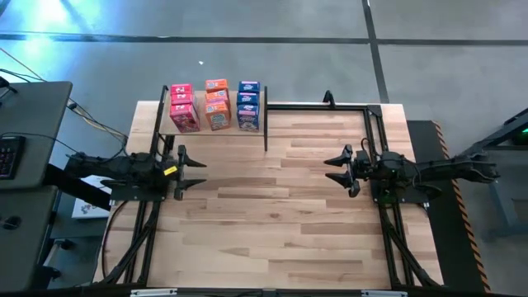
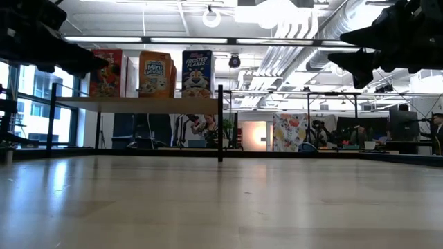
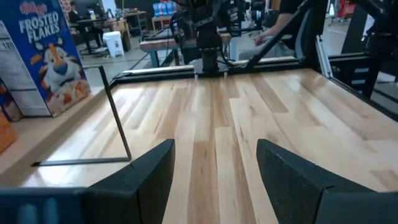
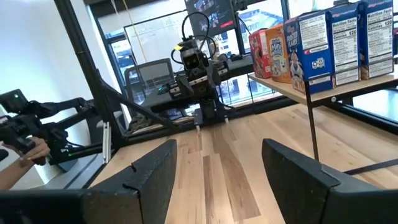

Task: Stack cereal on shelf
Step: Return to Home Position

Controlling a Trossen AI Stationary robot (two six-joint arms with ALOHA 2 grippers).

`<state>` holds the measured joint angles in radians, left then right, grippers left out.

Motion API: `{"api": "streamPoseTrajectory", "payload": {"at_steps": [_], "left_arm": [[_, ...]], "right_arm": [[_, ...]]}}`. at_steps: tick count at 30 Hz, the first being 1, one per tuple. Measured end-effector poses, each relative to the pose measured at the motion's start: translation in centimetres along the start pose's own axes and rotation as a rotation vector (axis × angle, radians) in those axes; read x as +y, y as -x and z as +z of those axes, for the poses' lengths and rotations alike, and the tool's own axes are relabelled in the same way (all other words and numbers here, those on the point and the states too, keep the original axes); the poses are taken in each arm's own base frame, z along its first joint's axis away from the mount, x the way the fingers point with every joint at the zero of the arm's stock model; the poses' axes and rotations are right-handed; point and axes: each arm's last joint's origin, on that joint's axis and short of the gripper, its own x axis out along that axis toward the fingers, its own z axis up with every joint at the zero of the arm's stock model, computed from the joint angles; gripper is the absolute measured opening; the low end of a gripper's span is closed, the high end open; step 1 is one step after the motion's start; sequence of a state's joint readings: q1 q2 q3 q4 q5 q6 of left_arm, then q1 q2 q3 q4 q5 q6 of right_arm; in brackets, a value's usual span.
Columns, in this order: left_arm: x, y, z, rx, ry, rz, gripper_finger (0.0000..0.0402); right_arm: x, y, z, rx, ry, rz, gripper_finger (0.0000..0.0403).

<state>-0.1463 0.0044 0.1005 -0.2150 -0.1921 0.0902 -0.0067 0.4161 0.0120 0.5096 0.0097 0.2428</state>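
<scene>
The shelf (image 1: 210,132) stands at the table's far left, a light board on thin black posts. On it stand the cereal boxes in three rows: pink-red (image 1: 183,107), orange (image 1: 217,105) and blue (image 1: 248,105), upright on their bottoms. My left gripper (image 1: 202,172) hovers open over the table's left side, near the shelf's front post. My right gripper (image 1: 328,169) hovers open over the right side, facing it. Nothing is between either pair of fingers (image 3: 155,168) (image 4: 155,168). The blue box (image 3: 50,56) shows close in the left wrist view.
Bare plank tabletop (image 1: 272,214) lies between the two grippers and toward the near edge. A black metal frame (image 1: 330,105) runs along the far right edge. A dark desk with a keyboard (image 1: 12,153) stands left of the table. A person's hand (image 4: 31,152) holds a controller beyond the table.
</scene>
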Motion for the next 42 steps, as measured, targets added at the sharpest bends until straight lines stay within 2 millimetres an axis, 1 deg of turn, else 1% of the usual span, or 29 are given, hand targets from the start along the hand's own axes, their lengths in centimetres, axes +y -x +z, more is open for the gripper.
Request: {"api": "streamPoseTrajectory", "payload": {"at_steps": [4,8,18,22,36,38,41,42], "left_arm": [[0.0,-0.1,-0.4,0.011,0.008,0.003,0.0218],[0.0,-0.1,-0.4,0.009,0.002,0.009,0.0218],[0.0,-0.1,0.3,-0.055,-0.005,0.018,0.0218],[0.1,-0.1,0.7,-0.104,0.003,0.023,0.0218],[0.1,0.0,1.0,-0.126,0.002,0.025,0.0218],[0.1,-0.1,0.7,-0.126,0.003,0.025,0.0218],[-0.1,-0.6,-0.4,-0.131,0.008,0.025,0.0218],[-0.1,-0.7,-0.4,-0.152,0.012,0.027,0.0218]], "right_arm": [[-0.1,0.5,0.0,0.011,0.008,-0.015,0.0229],[-0.3,1.0,-0.4,0.040,0.004,-0.084,0.0229],[-0.7,2.0,-1.4,0.140,-0.061,-0.144,0.0229],[-0.7,2.1,-1.4,0.134,-0.061,-0.146,0.0229],[-0.7,2.1,-1.5,0.159,-0.008,-0.132,0.0229],[-0.7,2.1,-1.5,0.158,-0.002,-0.135,0.0229],[-0.7,2.1,-1.5,0.157,-0.011,-0.138,0.0229],[-0.7,2.1,-1.5,0.156,-0.018,-0.139,0.0229]]}}
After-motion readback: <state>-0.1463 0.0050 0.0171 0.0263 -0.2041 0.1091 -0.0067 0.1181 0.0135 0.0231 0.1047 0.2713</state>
